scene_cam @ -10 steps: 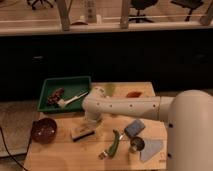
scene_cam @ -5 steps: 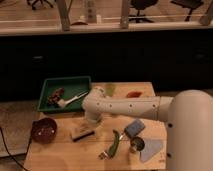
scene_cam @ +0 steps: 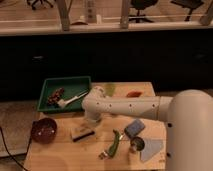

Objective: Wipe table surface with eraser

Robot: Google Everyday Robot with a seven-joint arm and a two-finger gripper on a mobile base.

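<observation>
The eraser (scene_cam: 82, 133), a small block with a pale top and dark base, lies on the light wooden table surface (scene_cam: 60, 152), left of the middle. My white arm reaches in from the right and bends down at its wrist. My gripper (scene_cam: 90, 121) is at the arm's lower end, right at the eraser's far side. I cannot tell whether it touches or holds the eraser.
A green tray (scene_cam: 47, 90) with a white tool and dark bits stands at the back left. A dark red bowl (scene_cam: 44, 131) sits at the left edge. A blue-grey pad (scene_cam: 134, 128), a green tool (scene_cam: 115, 143), a metal cup (scene_cam: 137, 146) and a grey cloth (scene_cam: 152, 149) lie to the right.
</observation>
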